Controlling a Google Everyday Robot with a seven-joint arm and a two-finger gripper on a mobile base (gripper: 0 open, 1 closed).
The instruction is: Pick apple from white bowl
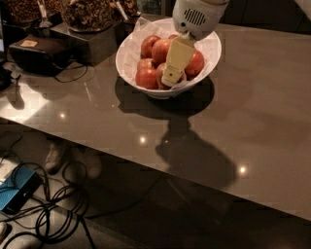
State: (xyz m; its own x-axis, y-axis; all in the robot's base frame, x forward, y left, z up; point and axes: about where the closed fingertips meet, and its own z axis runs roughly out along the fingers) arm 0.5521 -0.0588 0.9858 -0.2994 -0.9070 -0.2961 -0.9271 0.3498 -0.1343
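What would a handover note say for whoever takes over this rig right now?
Gripper: above the white bowl, its tip over the apples at the front of the pile; whether it has one gripped cannot be told.
Bowl: on the grey table, right of the nut jars.
Done: reach over the bowl.
Left: secure one apple and lift it clear; none is out yet.
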